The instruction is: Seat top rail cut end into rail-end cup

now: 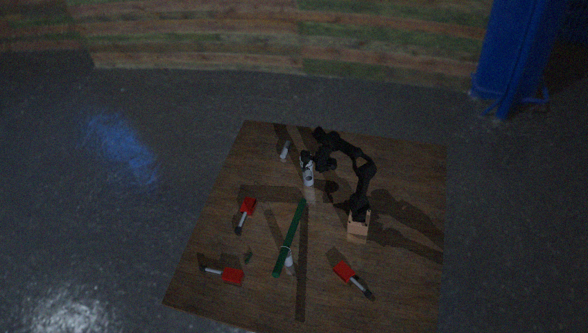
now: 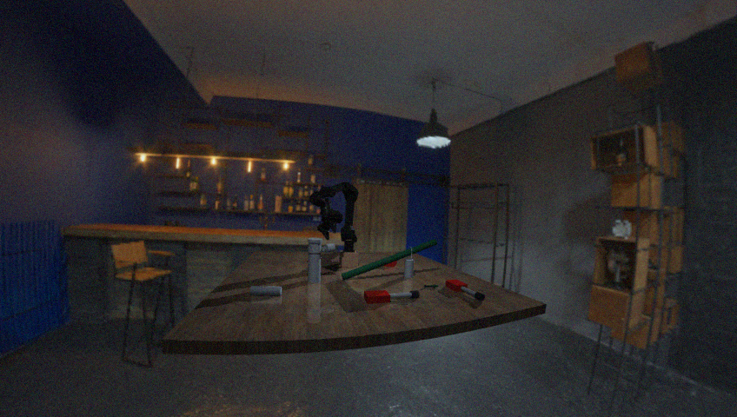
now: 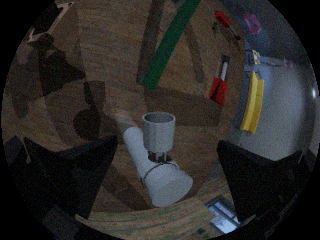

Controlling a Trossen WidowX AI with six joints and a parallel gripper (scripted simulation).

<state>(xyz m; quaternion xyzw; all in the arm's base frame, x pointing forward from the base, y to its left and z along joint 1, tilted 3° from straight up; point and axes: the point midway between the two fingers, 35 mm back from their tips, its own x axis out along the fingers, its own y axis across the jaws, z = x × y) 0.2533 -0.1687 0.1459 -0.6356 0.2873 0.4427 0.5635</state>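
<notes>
"Where's the gripper?"

"By the top of the big post, fingers spread, nothing between them. I can't tell if it touches the post."

"And the green rail?"

"Through the loop cap, well apart from the big post. Its near end is low, outside the rail-end cup on the post's upper part."

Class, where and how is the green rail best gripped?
Probably just behind its lower end, leaving that tip free, with the hand coming from above, fingers straddling its width: the green rail is long, slim and slopes up through the loop, its upper side exposed.
</notes>
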